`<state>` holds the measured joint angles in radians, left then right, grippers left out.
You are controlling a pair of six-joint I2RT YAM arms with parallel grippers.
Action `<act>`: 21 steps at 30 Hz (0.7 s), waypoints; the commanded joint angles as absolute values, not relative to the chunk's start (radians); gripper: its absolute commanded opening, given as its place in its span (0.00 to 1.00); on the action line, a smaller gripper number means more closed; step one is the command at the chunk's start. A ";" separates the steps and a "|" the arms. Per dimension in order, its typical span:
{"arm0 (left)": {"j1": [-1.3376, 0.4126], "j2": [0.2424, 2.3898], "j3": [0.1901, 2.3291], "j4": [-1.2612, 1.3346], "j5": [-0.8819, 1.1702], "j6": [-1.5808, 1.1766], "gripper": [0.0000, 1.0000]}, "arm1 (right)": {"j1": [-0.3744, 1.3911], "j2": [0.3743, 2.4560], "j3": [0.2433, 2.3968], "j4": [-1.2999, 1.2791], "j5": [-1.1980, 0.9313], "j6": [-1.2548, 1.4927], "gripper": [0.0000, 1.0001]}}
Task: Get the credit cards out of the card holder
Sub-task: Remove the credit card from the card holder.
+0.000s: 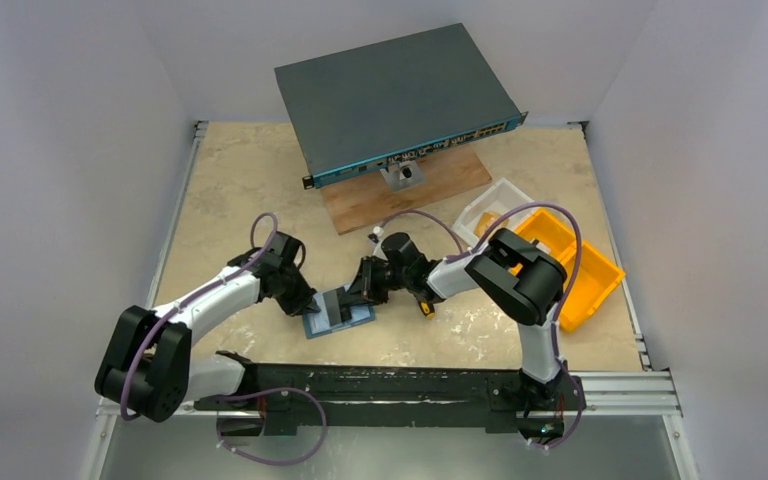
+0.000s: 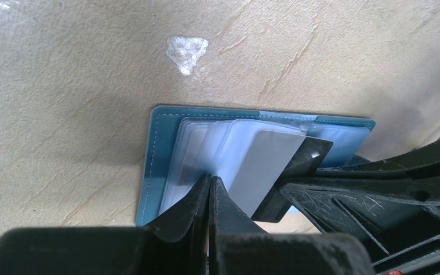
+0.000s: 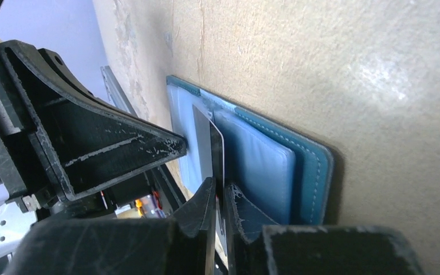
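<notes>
Left end effector (image 1: 307, 301) and right end effector (image 1: 353, 294) meet from opposite sides over the card holder (image 1: 362, 318) in the top view. The holder lies open and flat on the bench (image 1: 230, 200), in the near middle just ahead of the arm bases. A grey card (image 1: 334, 306) shows on it between the two tools. Far behind, a dark network switch box (image 1: 390, 95) sits tilted on a wooden board (image 1: 430, 190). A white tray (image 1: 500, 200) and a yellow bin (image 1: 590, 285) lie to the right, well apart from the holder.

From the left wrist, the left end effector's fingers are pressed together, with their tips against the clear sleeves (image 2: 197, 143) fanned out inside the teal cover. Whether a sleeve is caught between them I cannot tell. The right end effector comes in from the right and grips the grey card, which stands tilted up out of the sleeves. A pale chipped spot (image 2: 186, 48) marks the bench beyond the holder.

From the right wrist, the right end effector's fingers pinch the grey card by its near edge, and the card is seen almost edge-on. Its far end still sits among the holder's pale blue inner panels (image 3: 263, 166). The left end effector's tip touches the holder's inside just beside the card, on the left of this view.
</notes>
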<state>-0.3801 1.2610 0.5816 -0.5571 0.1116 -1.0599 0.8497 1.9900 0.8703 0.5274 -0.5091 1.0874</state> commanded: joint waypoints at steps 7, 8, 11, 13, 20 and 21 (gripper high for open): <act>-0.387 1.306 0.536 -0.615 0.029 -1.105 0.00 | 0.810 1.864 0.795 0.479 -0.460 1.048 0.00; -0.386 1.305 0.535 -0.615 0.029 -1.106 0.00 | 0.810 1.856 0.795 0.474 -0.458 1.044 0.00; -0.387 1.305 0.535 -0.614 0.032 -1.098 0.00 | 0.810 1.833 0.798 0.446 -0.446 1.026 0.00; -0.387 1.296 0.535 -0.617 0.030 -1.091 0.00 | 0.810 1.817 0.806 0.423 -0.440 1.017 0.00; -0.387 1.174 0.587 -0.669 0.003 -1.031 0.00 | 0.810 1.740 0.850 0.327 -0.400 0.976 0.00; -0.387 1.156 0.603 -0.681 0.003 -1.019 0.00 | 0.811 1.729 0.859 0.308 -0.393 0.970 0.00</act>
<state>-0.3832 1.2182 0.5766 -0.5945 0.0753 -1.0798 0.8150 1.7958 0.8055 0.3714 -0.4362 1.0203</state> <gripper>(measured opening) 0.003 0.004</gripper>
